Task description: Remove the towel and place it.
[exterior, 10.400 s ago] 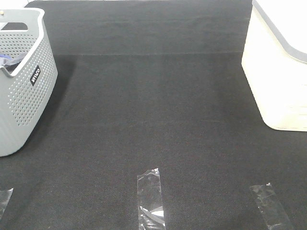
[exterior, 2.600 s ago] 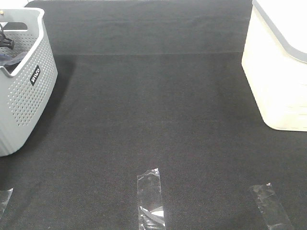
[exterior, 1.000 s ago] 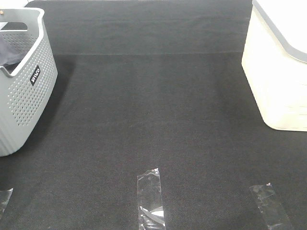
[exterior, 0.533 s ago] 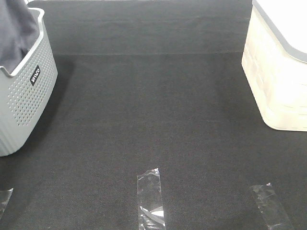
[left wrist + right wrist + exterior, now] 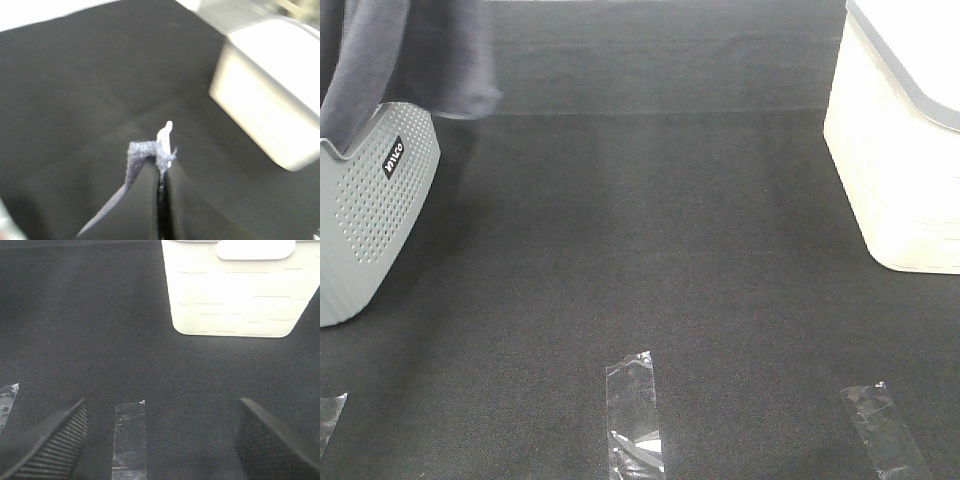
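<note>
The grey-lavender towel (image 5: 410, 50) hangs at the top left of the exterior high view, lifted out of the grey perforated basket (image 5: 370, 210) and draping over its rim. The arm holding it is above the frame. In the left wrist view my left gripper (image 5: 162, 165) is shut on a pinched edge of the towel (image 5: 137, 152), with a small white tag sticking up beside it. My right gripper (image 5: 160, 435) stands open above the black mat with nothing between its fingers (image 5: 50, 440); it does not show in the exterior high view.
A cream white bin (image 5: 905, 140) stands at the right edge, also seen as the white bin (image 5: 232, 287) in the right wrist view. Strips of clear tape (image 5: 635, 410) lie on the black mat (image 5: 650, 220) near the front edge.
The towel has risen out of the basket and swung right over its rim in the last second. The right gripper has not visibly moved.
</note>
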You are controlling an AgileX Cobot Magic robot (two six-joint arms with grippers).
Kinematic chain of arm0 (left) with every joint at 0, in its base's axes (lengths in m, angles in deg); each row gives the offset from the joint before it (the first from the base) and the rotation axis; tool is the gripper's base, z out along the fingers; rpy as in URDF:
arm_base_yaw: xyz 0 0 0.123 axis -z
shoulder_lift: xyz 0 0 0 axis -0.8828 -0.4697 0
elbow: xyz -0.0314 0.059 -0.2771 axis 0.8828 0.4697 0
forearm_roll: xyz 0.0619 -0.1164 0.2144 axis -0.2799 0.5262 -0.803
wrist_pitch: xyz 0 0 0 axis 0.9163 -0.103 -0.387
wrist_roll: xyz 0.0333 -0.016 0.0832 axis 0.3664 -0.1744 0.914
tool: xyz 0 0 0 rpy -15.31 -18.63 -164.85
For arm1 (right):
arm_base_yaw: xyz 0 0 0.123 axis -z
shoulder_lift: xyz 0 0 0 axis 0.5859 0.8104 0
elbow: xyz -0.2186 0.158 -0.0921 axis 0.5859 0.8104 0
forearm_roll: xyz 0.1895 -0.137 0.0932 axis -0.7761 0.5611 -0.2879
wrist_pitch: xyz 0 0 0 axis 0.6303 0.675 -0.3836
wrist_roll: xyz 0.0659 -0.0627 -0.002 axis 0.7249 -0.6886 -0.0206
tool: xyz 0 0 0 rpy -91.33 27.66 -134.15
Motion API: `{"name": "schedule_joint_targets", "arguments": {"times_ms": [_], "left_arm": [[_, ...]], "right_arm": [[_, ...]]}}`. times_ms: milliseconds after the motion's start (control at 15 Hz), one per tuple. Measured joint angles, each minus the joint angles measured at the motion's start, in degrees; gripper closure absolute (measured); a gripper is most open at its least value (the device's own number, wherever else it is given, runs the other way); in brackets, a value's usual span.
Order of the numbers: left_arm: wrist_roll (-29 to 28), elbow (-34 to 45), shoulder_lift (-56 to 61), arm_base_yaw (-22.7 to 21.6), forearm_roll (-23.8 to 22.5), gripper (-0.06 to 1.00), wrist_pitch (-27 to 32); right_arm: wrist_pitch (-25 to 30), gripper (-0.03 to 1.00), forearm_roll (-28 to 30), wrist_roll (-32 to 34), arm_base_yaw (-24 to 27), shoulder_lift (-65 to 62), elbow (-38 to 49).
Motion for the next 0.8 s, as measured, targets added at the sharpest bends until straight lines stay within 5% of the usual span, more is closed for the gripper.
{"name": "schedule_joint_targets", "arguments": {"times_ms": [400, 800], "left_arm": [[0.23, 0.0, 0.97, 10.66, -0.06, 0.94, 3.32], [0.23, 0.0, 0.97, 21.26, -0.11, 0.94, 3.44]], "right_arm": [[0.0, 0.21, -6.59, -2.58, 0.0, 8.48, 0.0], [-5.5, 0.22, -30.65, -27.62, 0.0, 23.15, -0.46]]}}
